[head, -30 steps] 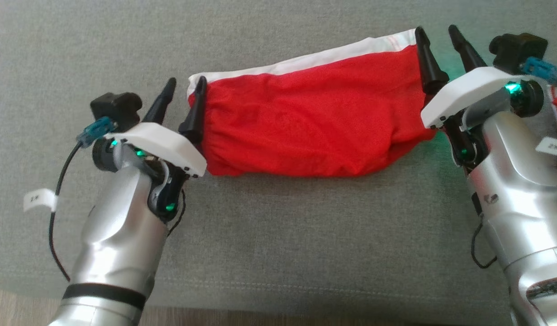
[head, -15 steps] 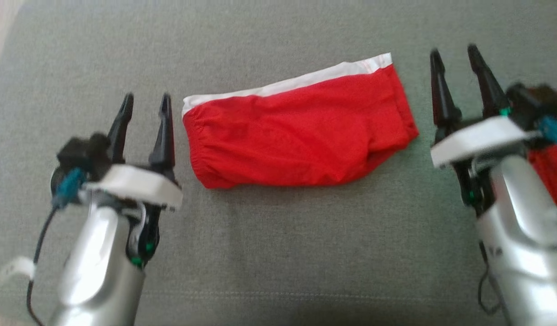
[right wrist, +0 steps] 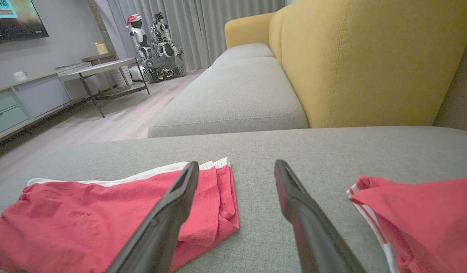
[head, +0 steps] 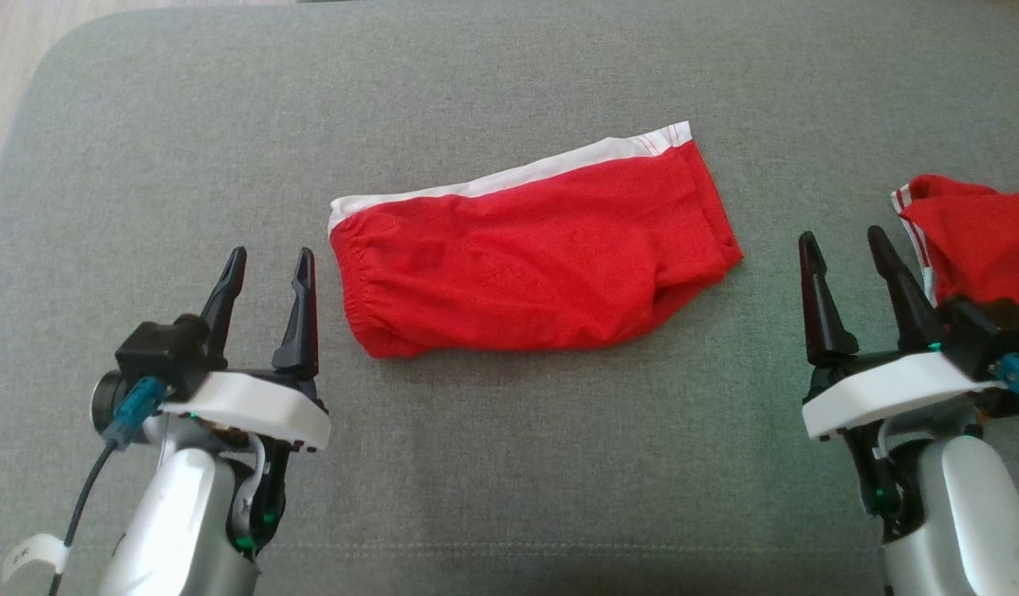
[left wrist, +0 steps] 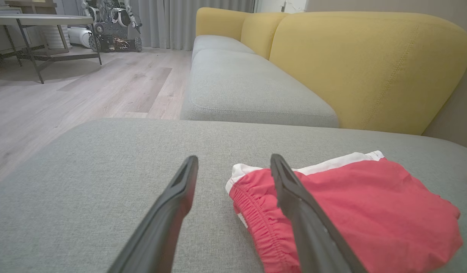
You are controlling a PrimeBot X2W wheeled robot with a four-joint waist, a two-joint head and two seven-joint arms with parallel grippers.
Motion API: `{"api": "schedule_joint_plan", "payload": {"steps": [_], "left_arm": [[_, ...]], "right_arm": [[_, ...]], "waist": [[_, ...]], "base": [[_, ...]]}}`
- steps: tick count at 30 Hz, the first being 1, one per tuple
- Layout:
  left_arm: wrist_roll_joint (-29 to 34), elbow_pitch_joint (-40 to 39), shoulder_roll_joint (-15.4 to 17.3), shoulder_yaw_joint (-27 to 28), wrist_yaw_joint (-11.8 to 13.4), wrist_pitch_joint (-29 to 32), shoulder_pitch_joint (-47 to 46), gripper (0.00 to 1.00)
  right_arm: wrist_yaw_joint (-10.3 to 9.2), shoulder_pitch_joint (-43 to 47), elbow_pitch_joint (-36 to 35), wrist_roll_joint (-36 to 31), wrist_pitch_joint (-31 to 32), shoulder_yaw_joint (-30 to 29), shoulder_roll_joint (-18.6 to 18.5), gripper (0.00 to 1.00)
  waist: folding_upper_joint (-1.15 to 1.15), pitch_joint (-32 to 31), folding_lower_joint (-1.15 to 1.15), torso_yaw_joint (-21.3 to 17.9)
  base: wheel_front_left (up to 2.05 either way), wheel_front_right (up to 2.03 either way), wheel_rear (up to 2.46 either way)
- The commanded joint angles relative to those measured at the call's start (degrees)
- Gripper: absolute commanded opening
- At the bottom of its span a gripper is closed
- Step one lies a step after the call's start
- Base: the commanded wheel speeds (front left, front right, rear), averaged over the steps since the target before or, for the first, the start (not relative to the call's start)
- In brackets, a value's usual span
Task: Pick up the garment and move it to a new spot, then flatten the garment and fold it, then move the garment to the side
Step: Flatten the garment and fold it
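A grey sofa cushion (head: pixel 509 497) spans the head view, with its rounded corner and a strip of wood floor (head: pixel 4 50) at upper left. The left gripper (head: pixel 271 254) sits lower left, fingers spread wide and empty. Just beside it, the folded red garment (head: pixel 526 257) lies mid-cushion with bare fabric all round. Its long axis runs left to right, rising toward the right, with a white band on the far edge. The right gripper (head: pixel 842 237), also wide and empty, stands apart from the garment's right end. A striped red cloth (head: pixel 973 240) is cut off by the right edge.
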Motion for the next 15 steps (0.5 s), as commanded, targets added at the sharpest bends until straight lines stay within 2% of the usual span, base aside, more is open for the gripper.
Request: {"api": "schedule_joint_plan", "payload": {"steps": [1,15], "left_arm": [[0.6,-2.0,1.7,1.7,0.4,0.0,-1.1,1.00],[0.5,-1.6,1.9,0.7,0.7,0.2,-1.0,1.00]], "right_arm": [[-0.05,-0.6,-3.1,-0.5,0.6,0.7,0.3,1.00],[-0.05,1.0,-6.0,-1.4,2.8,0.3,0.8,1.00]], "waist": [[0.00,-0.1,0.00,0.0],[0.00,-0.9,0.00,0.4]], "base": [[0.00,0.00,0.00],[0.00,0.00,0.00]]}}
